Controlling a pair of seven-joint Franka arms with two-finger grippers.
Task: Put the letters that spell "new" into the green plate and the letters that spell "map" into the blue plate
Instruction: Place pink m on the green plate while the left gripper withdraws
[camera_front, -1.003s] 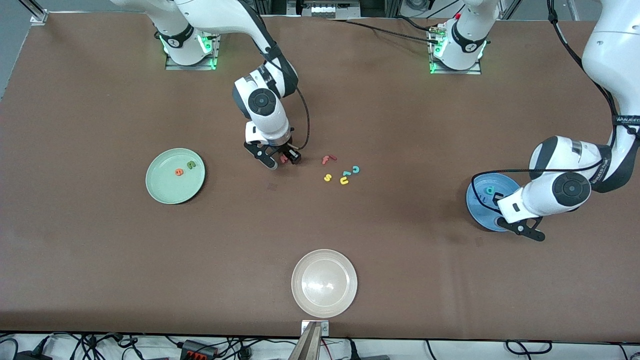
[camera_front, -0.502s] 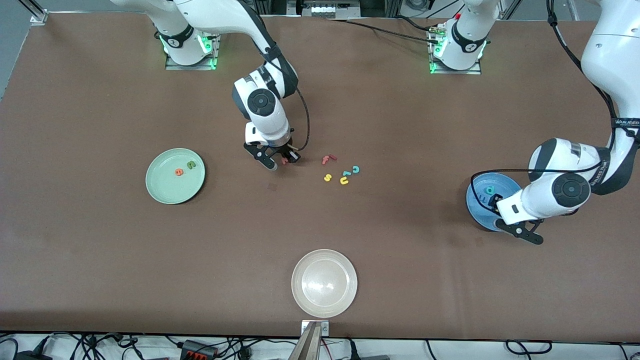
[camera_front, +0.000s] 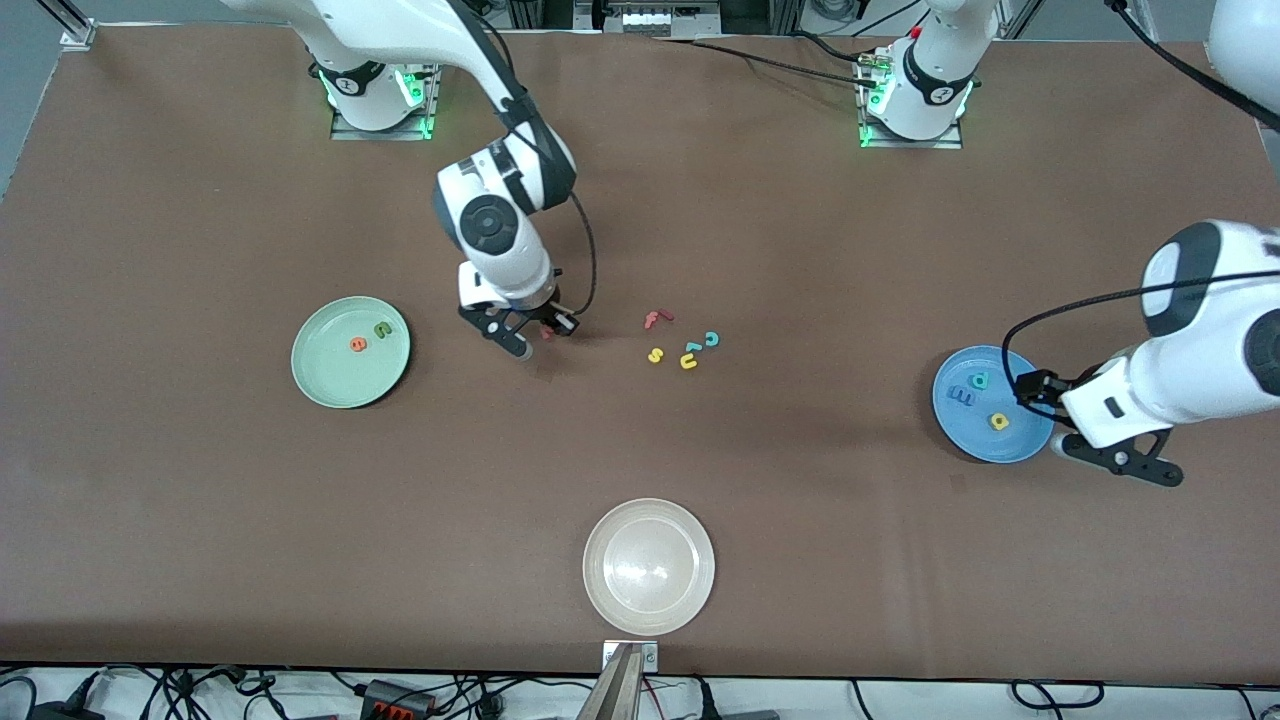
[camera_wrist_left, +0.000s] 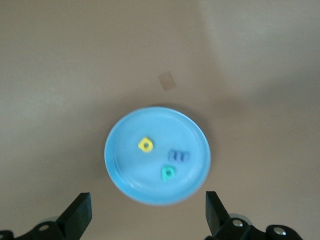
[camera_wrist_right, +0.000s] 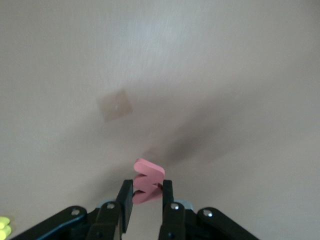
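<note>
Blue plate (camera_front: 990, 445): I see m (camera_front: 961, 395), teal letter (camera_front: 980, 380) and yellow letter (camera_front: 998, 421) in it; "map" looks done.
Left gripper (camera_wrist_left: 146, 215): jaws spread, empty, over the plate's edge.
Green plate (camera_front: 322, 380): holds e (camera_front: 357, 344) and n (camera_front: 382, 329).
Right gripper (camera_wrist_right: 146, 197): jaws pinch the w (camera_wrist_right: 147, 180), over bare table; I judge only this drop remains.
Writing: none I can read.

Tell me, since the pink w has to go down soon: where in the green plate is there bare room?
The green plate is bare in its half nearer the camera; the orange e lies near its middle and the green n toward the right gripper, shut on the w.
</note>
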